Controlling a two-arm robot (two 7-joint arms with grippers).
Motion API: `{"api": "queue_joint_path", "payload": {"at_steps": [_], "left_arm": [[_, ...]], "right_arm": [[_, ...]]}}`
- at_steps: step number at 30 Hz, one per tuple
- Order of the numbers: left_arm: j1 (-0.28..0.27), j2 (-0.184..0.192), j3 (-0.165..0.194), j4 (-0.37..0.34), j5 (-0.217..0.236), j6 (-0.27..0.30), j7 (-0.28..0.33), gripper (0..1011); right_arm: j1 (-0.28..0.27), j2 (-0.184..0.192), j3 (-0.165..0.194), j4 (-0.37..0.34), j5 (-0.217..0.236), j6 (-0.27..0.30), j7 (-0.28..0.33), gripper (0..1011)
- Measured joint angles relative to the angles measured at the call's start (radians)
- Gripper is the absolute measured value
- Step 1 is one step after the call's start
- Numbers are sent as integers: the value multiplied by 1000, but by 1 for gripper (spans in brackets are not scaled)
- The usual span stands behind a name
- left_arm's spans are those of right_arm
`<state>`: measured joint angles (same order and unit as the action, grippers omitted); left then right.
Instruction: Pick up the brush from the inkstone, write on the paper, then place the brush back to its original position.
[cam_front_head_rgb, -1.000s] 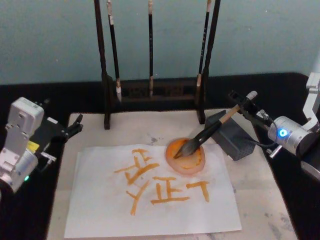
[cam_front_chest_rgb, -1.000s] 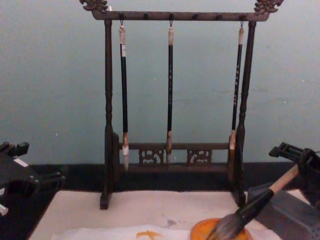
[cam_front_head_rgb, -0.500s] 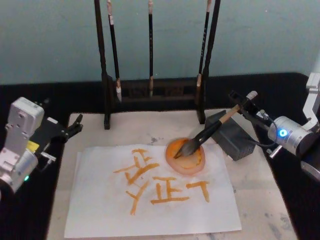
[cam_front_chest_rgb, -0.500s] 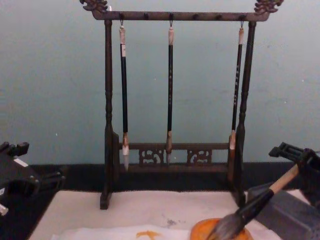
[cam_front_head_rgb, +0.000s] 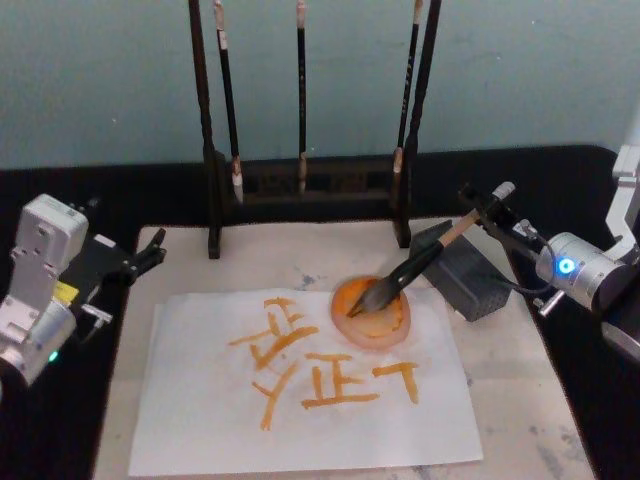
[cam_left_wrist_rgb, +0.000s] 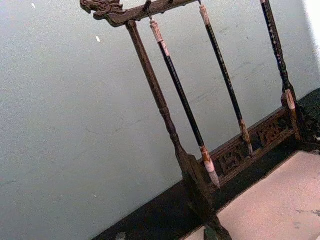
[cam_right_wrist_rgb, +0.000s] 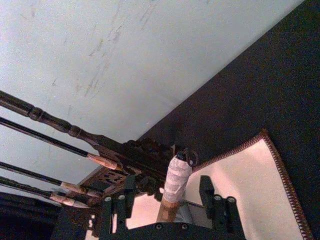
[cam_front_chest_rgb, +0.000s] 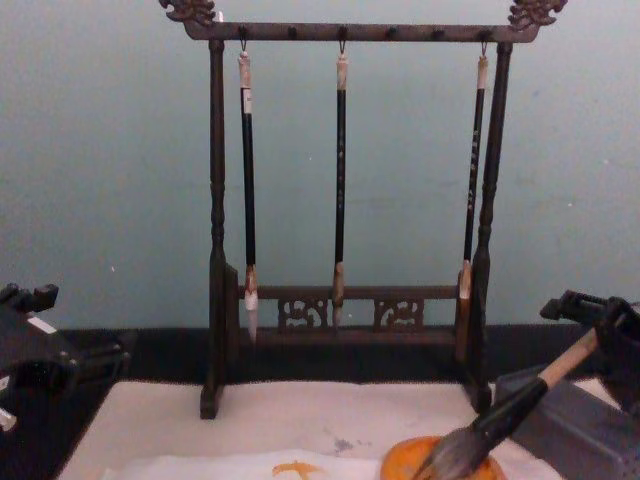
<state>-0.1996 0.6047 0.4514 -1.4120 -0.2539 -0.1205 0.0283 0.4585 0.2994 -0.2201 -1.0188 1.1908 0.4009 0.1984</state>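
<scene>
Looks like a small calligraphy practice corner rigged up in some lab-type room. There's a carved wooden rack (cam_front_chest_rgb: 340, 32) with thin brushes (cam_front_chest_rgb: 340, 180) hanging off it. A cream mat (cam_front_head_rgb: 300, 255) and paper (cam_front_head_rgb: 220, 430) with orange strokes sit on a black-draped surface (cam_front_head_rgb: 100, 190) against a bare teal wall (cam_front_chest_rgb: 100, 150).

Right gripper (cam_front_chest_rgb: 590, 318) now slightly lower in chest view than a second ago, finger block dropped a touch toward pale handle end of brush (cam_front_head_rgb: 410, 268). Drop very small, most of it within last half second. Head view barely registers it.
</scene>
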Motion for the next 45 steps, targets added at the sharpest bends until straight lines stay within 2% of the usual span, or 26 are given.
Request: {"api": "queue_joint_path", "payload": {"at_steps": [1,5,8,9,13,16,17,21,45], "left_arm": [[0,0,0,0,0,0,0,1010],[0,0,0,0,0,0,0,1010],[0,0,0,0,0,0,0,1010],[0,0,0,0,0,0,0,1009],[0,0,0,0,0,0,0,1010],[0,0,0,0,0,0,0,1010],[0,0,0,0,0,0,0,1010],[0,0,0,0,0,0,0,1010],[0,0,0,0,0,0,0,1010]], "right_arm": [[0,0,0,0,0,0,0,809],[0,0,0,0,0,0,0,714],[0,0,0,0,0,0,0,618],[0,0,0,0,0,0,0,559],[0,0,0,0,0,0,0,428],[0,0,0,0,0,0,0,367],[0,0,0,0,0,0,0,303],[0,0,0,0,0,0,0,188],[0,3,-5,-3,6,-6,3,169]]}}
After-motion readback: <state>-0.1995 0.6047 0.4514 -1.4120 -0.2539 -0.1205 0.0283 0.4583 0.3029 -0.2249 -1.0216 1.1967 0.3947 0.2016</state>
